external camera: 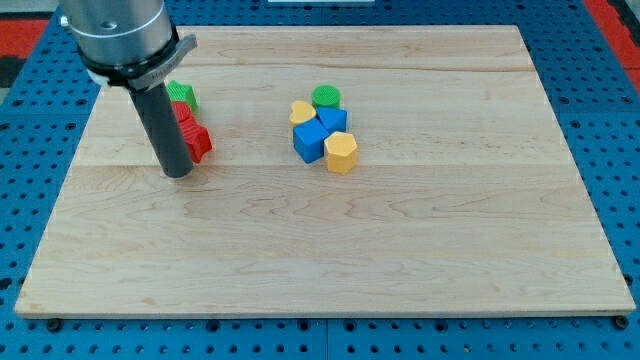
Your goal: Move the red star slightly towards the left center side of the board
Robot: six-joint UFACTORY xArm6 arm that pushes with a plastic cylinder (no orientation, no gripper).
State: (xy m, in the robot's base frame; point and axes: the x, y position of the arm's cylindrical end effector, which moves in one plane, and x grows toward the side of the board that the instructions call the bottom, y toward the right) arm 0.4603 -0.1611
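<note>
At desk (300, 250) 9 o'clock side, my tip (177, 173) touches the red star (198, 142), rod partly hiding it. Green block (183, 95) sits just behind at 12. No pincer on rig, so can't tell its state.

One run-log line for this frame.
my tip touching red star | green block behind | five-block cluster at board centre

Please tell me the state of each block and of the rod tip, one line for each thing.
my tip: on the board, touching the red blocks' left side.
red blocks: partly hidden by the rod, shapes unclear.
green block: behind the red ones.
centre cluster: two yellow, two blue, one green, packed together.
</note>
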